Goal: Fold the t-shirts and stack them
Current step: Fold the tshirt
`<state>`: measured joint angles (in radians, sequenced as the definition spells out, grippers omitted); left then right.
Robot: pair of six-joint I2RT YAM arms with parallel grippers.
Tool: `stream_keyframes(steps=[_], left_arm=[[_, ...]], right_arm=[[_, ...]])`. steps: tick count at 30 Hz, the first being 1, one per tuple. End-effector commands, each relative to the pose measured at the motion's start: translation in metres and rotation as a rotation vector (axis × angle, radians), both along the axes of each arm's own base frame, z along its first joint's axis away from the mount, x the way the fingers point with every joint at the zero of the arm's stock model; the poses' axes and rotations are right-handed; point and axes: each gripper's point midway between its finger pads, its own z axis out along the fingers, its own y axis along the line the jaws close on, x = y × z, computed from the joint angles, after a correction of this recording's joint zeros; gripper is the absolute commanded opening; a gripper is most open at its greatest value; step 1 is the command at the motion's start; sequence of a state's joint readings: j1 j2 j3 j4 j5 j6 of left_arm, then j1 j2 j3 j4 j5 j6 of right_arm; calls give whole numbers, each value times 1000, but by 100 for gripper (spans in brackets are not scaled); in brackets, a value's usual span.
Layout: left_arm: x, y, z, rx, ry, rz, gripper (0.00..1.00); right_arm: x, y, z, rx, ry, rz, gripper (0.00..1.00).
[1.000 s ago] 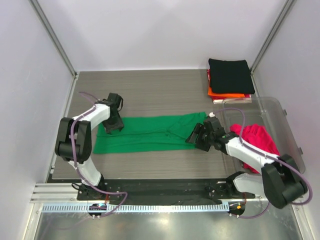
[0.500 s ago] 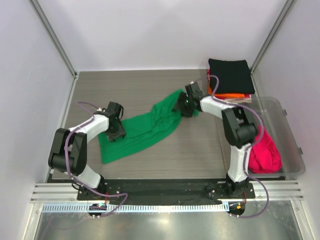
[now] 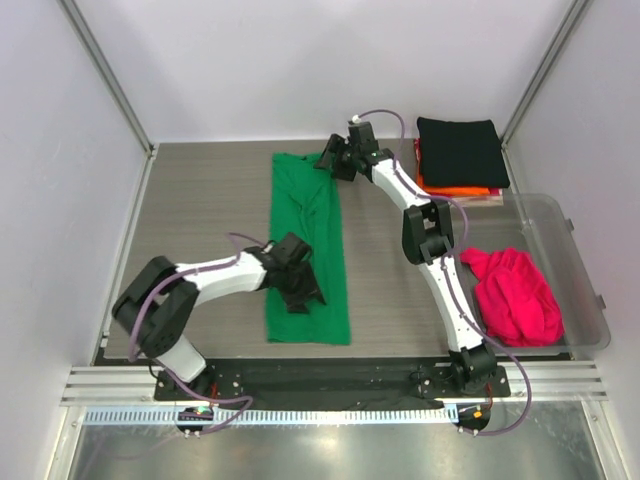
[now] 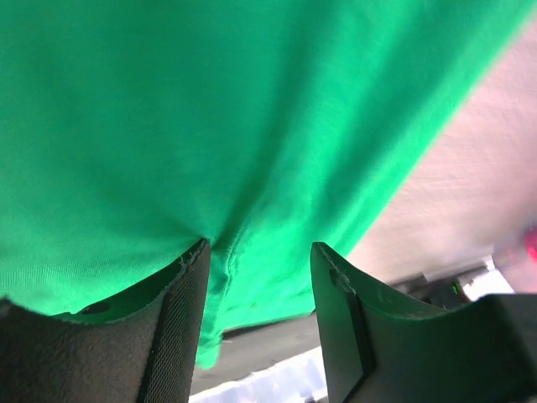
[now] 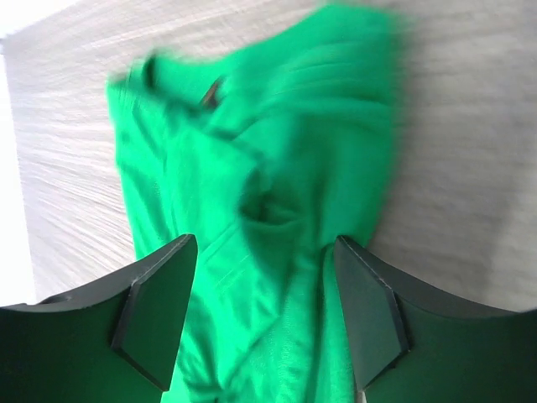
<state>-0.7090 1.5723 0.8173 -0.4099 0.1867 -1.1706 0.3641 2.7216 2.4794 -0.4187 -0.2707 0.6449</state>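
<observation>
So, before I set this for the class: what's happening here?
Two robot arms are working on a green t-shirt, which lies as a long strip on the table. The left arm's fingers are on its near part, straddling a pucker of cloth; whether they grip it is unclear. The right arm's fingers stand open over the far end. A black t-shirt tops a folded stack at the far right, and a pink t-shirt lies bunched in the clear bin.
</observation>
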Motion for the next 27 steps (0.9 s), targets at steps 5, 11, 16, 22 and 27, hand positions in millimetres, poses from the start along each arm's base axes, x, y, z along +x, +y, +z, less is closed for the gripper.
stream_keyframes(steps=[5, 11, 16, 22, 27], left_arm=[[-1, -60, 20, -93, 30, -20, 54], [4, -51, 49, -33, -46, -102, 59], [15, -21, 107, 91, -205, -133, 66], [9, 30, 124, 217, -315, -101, 70], [-18, 58, 106, 196, -307, -54, 70]], right_arm=[[-3, -4, -43, 43, 86, -6, 75], [-2, -18, 10, 18, 12, -35, 76], [-13, -34, 64, 0, -50, -45, 79], [-75, -67, 127, -70, -95, -45, 81], [-167, -96, 123, -120, -12, -54, 80]])
